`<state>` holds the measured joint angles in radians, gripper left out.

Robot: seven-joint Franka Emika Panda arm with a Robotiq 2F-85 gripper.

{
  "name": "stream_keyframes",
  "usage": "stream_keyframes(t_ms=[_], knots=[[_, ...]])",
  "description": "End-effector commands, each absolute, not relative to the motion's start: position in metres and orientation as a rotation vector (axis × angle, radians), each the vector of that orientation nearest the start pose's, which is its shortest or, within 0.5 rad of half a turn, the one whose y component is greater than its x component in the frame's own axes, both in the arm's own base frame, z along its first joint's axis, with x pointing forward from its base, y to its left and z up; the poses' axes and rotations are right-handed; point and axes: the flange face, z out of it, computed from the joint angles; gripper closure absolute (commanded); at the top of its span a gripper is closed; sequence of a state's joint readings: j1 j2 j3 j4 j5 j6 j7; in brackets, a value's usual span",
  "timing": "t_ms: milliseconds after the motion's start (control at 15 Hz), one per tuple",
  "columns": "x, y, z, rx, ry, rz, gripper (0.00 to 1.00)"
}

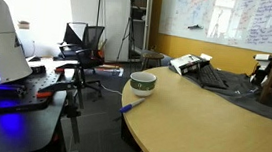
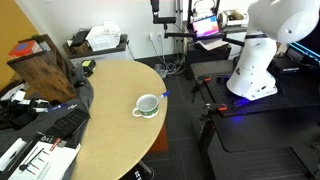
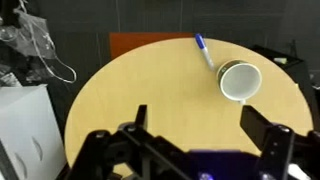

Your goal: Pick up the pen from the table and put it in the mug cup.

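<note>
The thin blue pen (image 3: pixel 204 50) lies on the light tan table (image 3: pixel 140 90) near its curved edge, just beside the mug cup (image 3: pixel 240 80). The mug is whitish with a dark greenish band, upright and empty. In both exterior views the pen (image 1: pixel 131 108) (image 2: pixel 163 95) sits between the mug (image 1: pixel 142 83) (image 2: pixel 147 105) and the table edge. My gripper (image 3: pixel 200 125) is open and empty. It hovers high above the table, well short of the pen and mug. The gripper shows only in the second exterior view.
A dark jacket (image 1: pixel 226 80) and a white box (image 1: pixel 189 63) lie further along the table. A wooden box (image 2: pixel 45 65) and dark clutter (image 2: pixel 50 125) fill one side. The robot's white base (image 2: pixel 255 60) stands off the table. An orange object (image 3: pixel 140 42) sits beyond the edge.
</note>
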<state>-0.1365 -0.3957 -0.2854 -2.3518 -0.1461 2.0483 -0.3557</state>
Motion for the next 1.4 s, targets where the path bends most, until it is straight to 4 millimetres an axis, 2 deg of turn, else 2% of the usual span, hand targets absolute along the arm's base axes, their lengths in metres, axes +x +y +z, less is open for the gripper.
stream_keyframes(t_ms=[0, 400, 533, 733, 1000, 1133, 1333], knots=[[0.397, -0.195, 0.483, -3.191, -0.020, -0.105, 0.00], [0.397, -0.195, 0.483, -3.191, -0.020, -0.105, 0.00], [0.403, -0.186, 0.467, -3.200, -0.147, -0.081, 0.00], [0.412, -0.161, 0.408, -3.148, -0.363, 0.006, 0.00], [0.424, -0.133, 0.313, -3.139, -0.553, -0.075, 0.00], [0.423, -0.126, 0.273, -3.106, -0.610, -0.086, 0.00], [0.424, -0.121, 0.226, -3.043, -0.653, -0.047, 0.00]])
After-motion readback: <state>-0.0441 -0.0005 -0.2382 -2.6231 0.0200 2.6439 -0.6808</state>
